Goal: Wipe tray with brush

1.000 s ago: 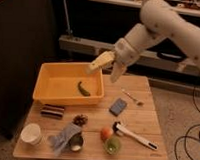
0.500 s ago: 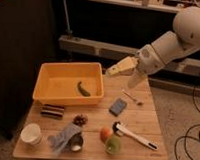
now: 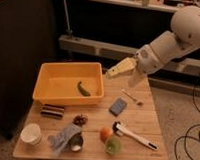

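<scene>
Here our pincer (image 3: 113,71) hung wide and empty above the worktop (image 3: 142,119), just beside the tray (image 3: 62,99). The brush (image 3: 135,136) lay near the front edge, well apart from it. We judged a reach down might knock the pad (image 3: 118,106) or spoon (image 3: 132,97) lying between. Whether the brush head touched the fruit (image 3: 106,134), we couldn't tell.

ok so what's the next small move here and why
Probably bring the tool down toward the brush, which lies untouched near the front right edge of the table. The tool hangs open and empty in the air just past the right rim of the tray, so nothing can wipe yet.
</scene>
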`<state>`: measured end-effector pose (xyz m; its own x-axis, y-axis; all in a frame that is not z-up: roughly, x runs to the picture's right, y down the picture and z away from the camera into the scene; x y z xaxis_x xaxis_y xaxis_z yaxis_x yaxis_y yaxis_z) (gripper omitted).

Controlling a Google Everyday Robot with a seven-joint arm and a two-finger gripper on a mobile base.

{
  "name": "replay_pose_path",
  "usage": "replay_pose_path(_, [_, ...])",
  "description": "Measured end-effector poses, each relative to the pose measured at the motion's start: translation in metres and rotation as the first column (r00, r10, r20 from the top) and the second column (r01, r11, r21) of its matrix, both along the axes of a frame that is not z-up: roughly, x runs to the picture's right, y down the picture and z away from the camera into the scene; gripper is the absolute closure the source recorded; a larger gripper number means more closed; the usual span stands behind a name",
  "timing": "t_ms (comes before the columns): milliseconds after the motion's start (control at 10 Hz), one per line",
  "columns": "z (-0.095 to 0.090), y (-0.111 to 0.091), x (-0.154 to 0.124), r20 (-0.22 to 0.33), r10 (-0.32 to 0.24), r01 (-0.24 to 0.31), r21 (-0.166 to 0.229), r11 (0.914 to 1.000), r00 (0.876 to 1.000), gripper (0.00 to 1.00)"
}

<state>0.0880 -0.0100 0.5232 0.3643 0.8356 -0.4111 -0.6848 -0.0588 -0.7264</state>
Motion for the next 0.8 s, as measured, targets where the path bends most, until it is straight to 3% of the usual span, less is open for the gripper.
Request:
replay_pose_path(200, [0.019, 0.017, 0.020, 0.009, -0.094, 0.092, 0.112, 0.9894, 0.996, 0.20])
replay_pose_path(300, [0.032, 0.032, 0.037, 0.018, -0.168, 0.162, 0.188, 0.9686, 0.986, 0.20])
replay_pose_path(400, [0.037, 0.038, 0.048, 0.014, -0.202, 0.193, 0.224, 0.9551, 0.979, 0.20])
replay_pose_path(600, [0.047, 0.044, 0.063, -0.010, -0.238, 0.233, 0.245, 0.9409, 0.971, 0.20])
replay_pose_path(800, [0.047, 0.044, 0.062, -0.009, -0.239, 0.234, 0.247, 0.9405, 0.971, 0.20])
